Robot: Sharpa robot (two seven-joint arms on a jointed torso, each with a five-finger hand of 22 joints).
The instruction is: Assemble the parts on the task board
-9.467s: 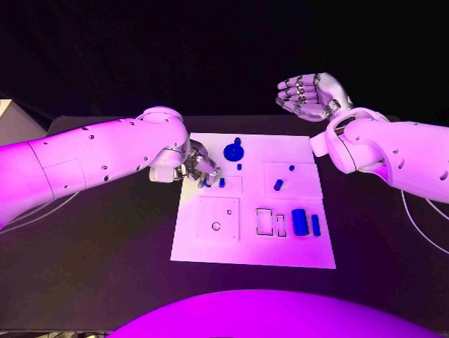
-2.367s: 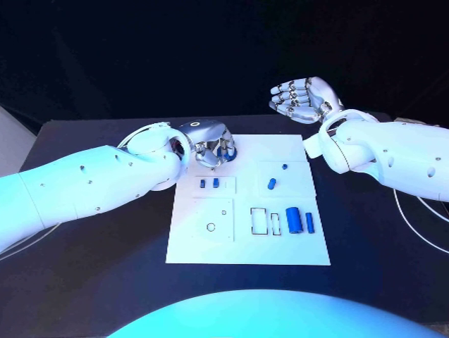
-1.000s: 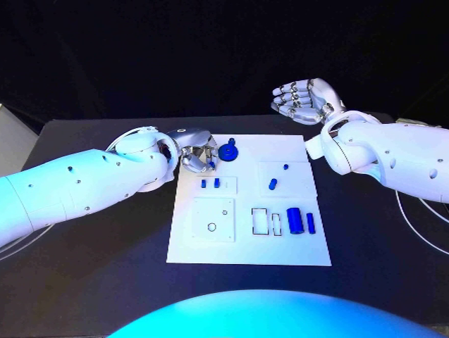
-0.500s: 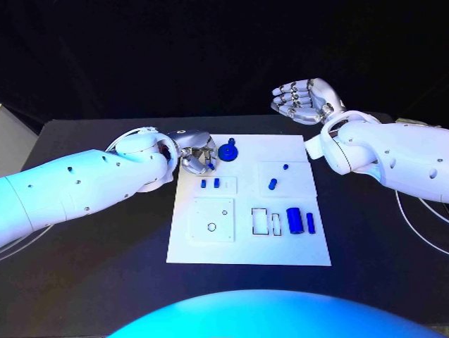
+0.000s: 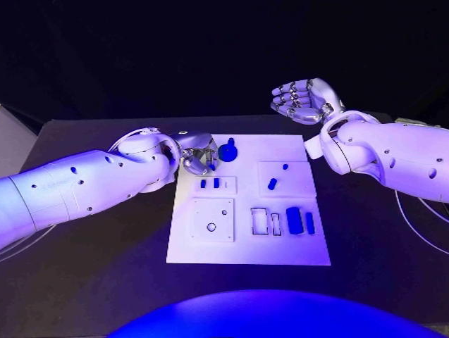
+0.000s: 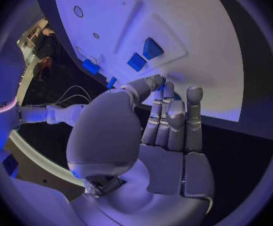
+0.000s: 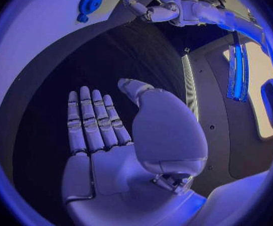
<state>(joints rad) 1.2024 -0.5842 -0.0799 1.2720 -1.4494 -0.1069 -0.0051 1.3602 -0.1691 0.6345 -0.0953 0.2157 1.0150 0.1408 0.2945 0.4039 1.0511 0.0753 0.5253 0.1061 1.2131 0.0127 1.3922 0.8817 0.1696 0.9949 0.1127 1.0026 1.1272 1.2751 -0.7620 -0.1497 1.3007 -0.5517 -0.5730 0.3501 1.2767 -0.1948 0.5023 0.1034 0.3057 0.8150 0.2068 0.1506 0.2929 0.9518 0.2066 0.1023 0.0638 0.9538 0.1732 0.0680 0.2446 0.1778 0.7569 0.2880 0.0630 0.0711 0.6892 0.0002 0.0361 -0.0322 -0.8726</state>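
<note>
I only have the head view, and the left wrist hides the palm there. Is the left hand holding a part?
Observer: A small blue part shows in it. In the left wrist view the left hand has its fingers bent, the thumb closed against them.
Operator: What lies ahead of them?
Observer: Two small blue parts on the task board, just beyond the fingertips.
Operator: And the right palm?
Observer: The right wrist view shows the right hand with a bare palm and straight fingers, over the black table.
</note>
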